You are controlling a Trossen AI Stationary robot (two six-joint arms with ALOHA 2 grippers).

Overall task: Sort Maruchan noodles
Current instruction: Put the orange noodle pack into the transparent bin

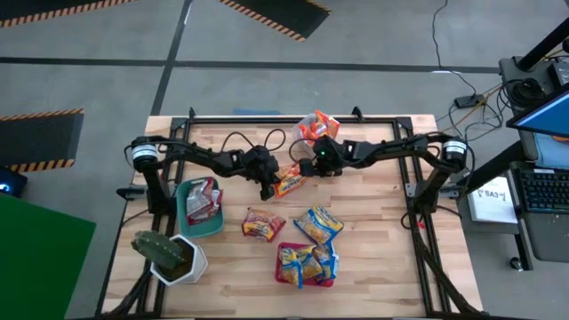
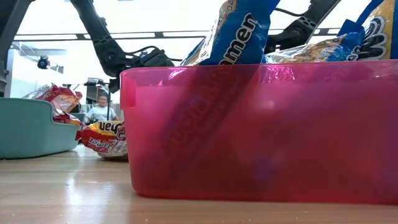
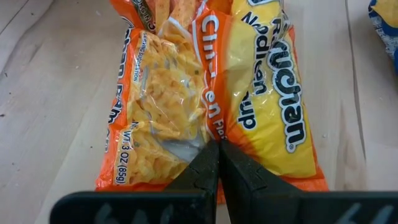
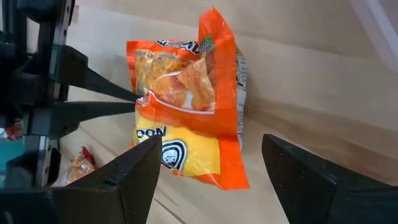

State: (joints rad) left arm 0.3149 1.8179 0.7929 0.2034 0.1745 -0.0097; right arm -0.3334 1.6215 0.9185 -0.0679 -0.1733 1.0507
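Red bin (image 2: 261, 134) fills foreground, blue-and-yellow packets (image 2: 239, 31) protruding above rim. Teal bin (image 2: 31, 127) at left holds a red packet (image 2: 59, 98); another packet (image 2: 102, 138) lies between bins.

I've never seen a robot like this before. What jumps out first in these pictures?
Two dark arms meet mid-table over an orange noodle packet: the left gripper is shut on its edge, and the right gripper hangs open beside it. Nearer the front, a red bin holds blue-and-yellow packets, and a teal bin sits left, by a potted cactus.

Grey floor (image 1: 107, 36); hazard-striped mats (image 1: 40, 138), laptop (image 1: 544, 156)
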